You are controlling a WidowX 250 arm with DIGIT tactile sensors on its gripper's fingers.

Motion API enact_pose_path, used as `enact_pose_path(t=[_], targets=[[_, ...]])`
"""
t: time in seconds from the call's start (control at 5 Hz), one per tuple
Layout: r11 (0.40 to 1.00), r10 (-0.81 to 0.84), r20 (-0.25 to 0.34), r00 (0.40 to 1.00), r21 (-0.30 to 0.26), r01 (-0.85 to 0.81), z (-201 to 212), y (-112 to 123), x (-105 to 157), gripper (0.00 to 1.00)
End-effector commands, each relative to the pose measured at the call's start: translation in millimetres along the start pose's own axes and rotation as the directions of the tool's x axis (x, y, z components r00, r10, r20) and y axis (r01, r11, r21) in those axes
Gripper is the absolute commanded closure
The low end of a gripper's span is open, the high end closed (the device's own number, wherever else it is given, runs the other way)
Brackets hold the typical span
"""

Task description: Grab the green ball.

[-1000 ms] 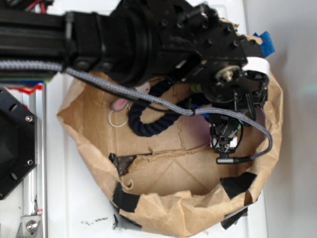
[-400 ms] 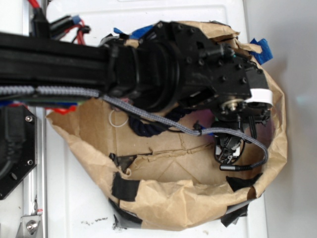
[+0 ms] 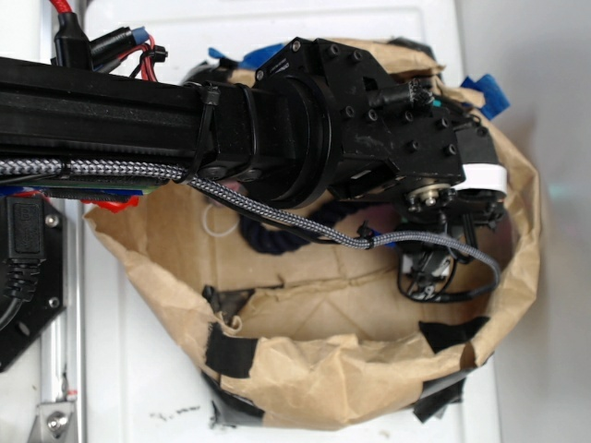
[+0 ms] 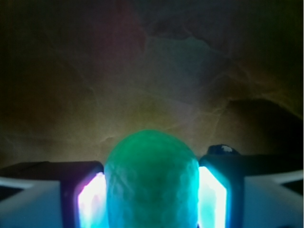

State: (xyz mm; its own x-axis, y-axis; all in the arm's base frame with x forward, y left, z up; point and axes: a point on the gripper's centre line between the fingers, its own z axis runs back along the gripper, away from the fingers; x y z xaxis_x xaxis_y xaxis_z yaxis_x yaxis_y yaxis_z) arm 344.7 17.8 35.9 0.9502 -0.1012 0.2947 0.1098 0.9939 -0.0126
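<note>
Black arm point(image 3: 185, 120) stretched in from the left edge, wrist bent down over the right side. End effector point(image 4: 152, 190) pointing downward, fingers point(image 4: 90, 199) closed in against both sides of the green ball point(image 4: 151, 180), glowing pads pressed to it, grey braided cable point(image 3: 277, 217) looped beneath.

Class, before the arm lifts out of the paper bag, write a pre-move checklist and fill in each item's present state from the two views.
1. Green ball sits between the fingers of the hand: ok, wrist view shows one finger on each side.
2. Fingers pressing on the ball: cannot tell; they stand close against it, contact unclear.
3. Right object, the ball and not a plush toy: ok.
4. Hand inside the bag: ok.
5. Cable clear of the bag rim: cannot tell; it loops low beside the hand.
6. Blue rope away from the hand: no, its end lies close beside the right finger.
</note>
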Motion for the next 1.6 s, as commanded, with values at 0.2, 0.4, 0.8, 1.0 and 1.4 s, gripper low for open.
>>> enact_pose_path(t=[0.2,0.4,0.8,1.0,1.4], targets=[[0.998,0.051,0.037,0.998,-0.031,-0.050,21,0,3,1.00],[0.990,0.130,0.011,0.991,-0.061,-0.129,58,-6,1,1.00],[0.959,0.279,-0.117,0.953,-0.013,-0.282,132,2,-11,1.00],[0.959,0.282,-0.230,0.931,0.032,-0.283,158,5,-25,1.00],[0.978,0.202,-0.195,0.960,-0.019,-0.210,176,0,-41,1.00]])
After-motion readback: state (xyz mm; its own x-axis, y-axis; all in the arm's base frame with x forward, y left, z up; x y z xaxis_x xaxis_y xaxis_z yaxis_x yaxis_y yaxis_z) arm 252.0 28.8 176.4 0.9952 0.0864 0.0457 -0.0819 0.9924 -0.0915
